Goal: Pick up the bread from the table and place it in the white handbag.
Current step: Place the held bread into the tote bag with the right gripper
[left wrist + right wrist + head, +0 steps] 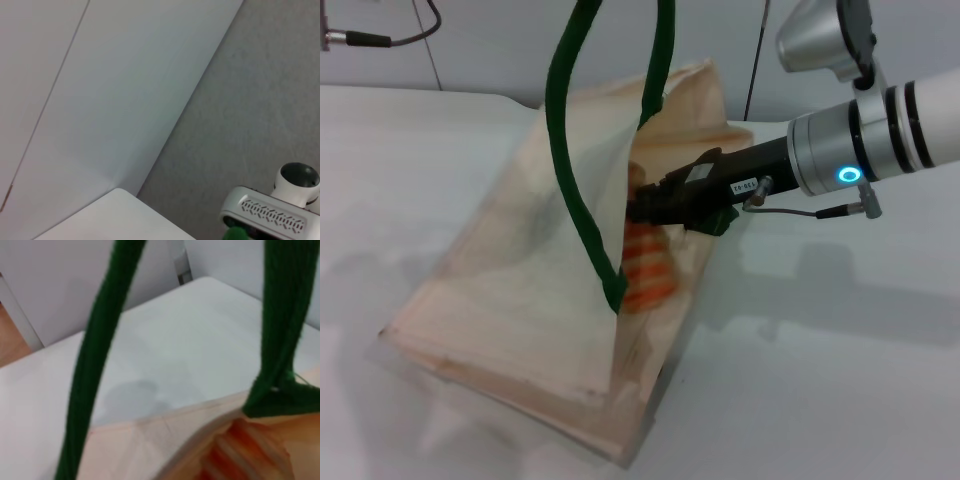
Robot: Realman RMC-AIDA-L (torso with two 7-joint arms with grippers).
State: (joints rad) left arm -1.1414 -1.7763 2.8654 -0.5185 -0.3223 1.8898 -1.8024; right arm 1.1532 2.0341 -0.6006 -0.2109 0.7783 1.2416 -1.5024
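Note:
The white handbag (520,290) stands tilted on the table (820,380), its mouth pulled open by the dark green rope handle (570,170), which runs up out of the head view. My right gripper (638,208) reaches into the mouth from the right and is shut on the bread (648,268), an orange and cream striped loaf that hangs upright inside the bag. The bag's flap hides part of the fingers. The right wrist view shows the bread (240,450) just inside the bag's rim (150,440), between the handle strands (95,365). My left gripper is out of view.
The left wrist view shows only a wall, a table corner (115,215) and a white camera housing (270,215) with a bit of green rope (235,234) at the edge. A dark cable (390,40) on my left arm hangs at the head view's top left.

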